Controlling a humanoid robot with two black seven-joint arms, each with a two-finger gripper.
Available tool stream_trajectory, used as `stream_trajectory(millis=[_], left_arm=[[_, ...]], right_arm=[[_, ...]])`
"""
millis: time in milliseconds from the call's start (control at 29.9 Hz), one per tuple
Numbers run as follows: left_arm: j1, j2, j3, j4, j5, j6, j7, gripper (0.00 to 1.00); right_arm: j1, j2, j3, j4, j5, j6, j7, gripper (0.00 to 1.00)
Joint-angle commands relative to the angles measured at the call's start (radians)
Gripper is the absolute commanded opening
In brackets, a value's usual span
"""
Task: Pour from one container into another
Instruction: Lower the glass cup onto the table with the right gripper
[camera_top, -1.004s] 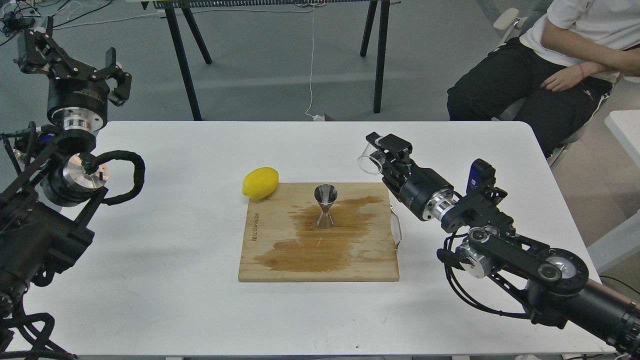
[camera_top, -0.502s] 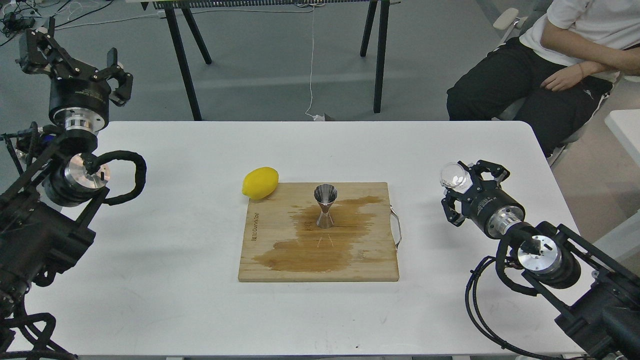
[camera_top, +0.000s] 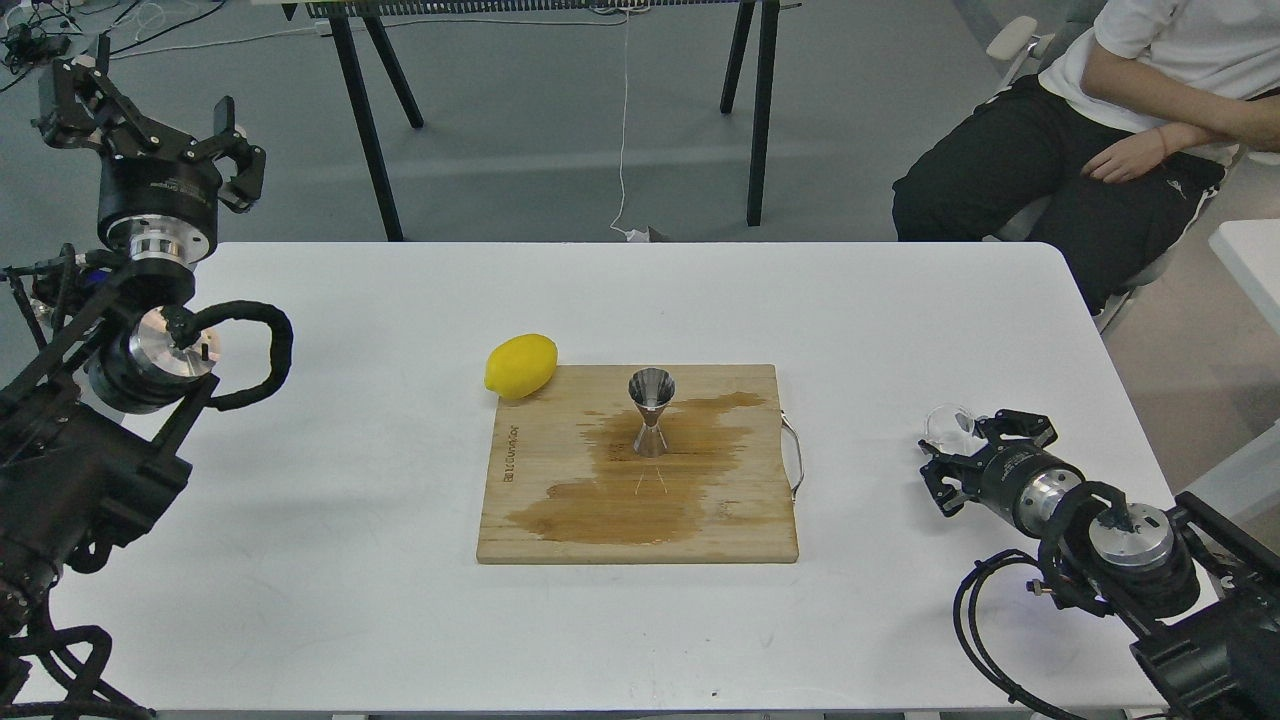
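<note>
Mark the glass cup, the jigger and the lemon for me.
glass cup (camera_top: 948, 424), head view, on its clear side wall.
jigger (camera_top: 651, 388), head view, on its upper cone.
lemon (camera_top: 521, 366), head view, on the middle of its skin.

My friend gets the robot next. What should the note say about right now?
Left gripper: open, empty, raised off the table's far left corner.
Right gripper: at the glass cup low over the table, right of the board; whether it grips the cup is unclear.
Jigger: upright on the cutting board, amid a big wet stain.
Lemon: at the board's far left corner.
Pour looks done. Still to do: release the cup and pull back.
</note>
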Motion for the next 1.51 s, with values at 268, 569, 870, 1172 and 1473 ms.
stream_trajectory(millis=[268, 569, 870, 1172, 1473], left_arm=[[0.0, -0.001, 0.0, 0.0, 0.002, 0.0, 0.0, 1.0], [0.0, -0.001, 0.0, 0.0, 0.002, 0.001, 0.0, 1.0], [0.0, -0.004, 0.002, 0.0, 0.002, 0.001, 0.0, 1.0], [-0.006, -0.004, 0.005, 0.0, 0.003, 0.001, 0.0, 1.0], [-0.006, -0.005, 0.006, 0.0, 0.003, 0.001, 0.0, 1.0]], right_arm=[[0.002, 0.003, 0.013, -0.012, 0.0, 0.028, 0.001, 0.67], [0.002, 0.001, 0.03, -0.012, 0.0, 0.063, 0.001, 0.78], [-0.001, 0.053, 0.135, -0.145, 0.006, 0.21, 0.001, 0.81], [0.002, 0.138, 0.193, -0.198, 0.006, 0.295, 0.004, 0.87], [0.01, 0.187, 0.207, -0.209, 0.008, 0.301, 0.013, 0.91]])
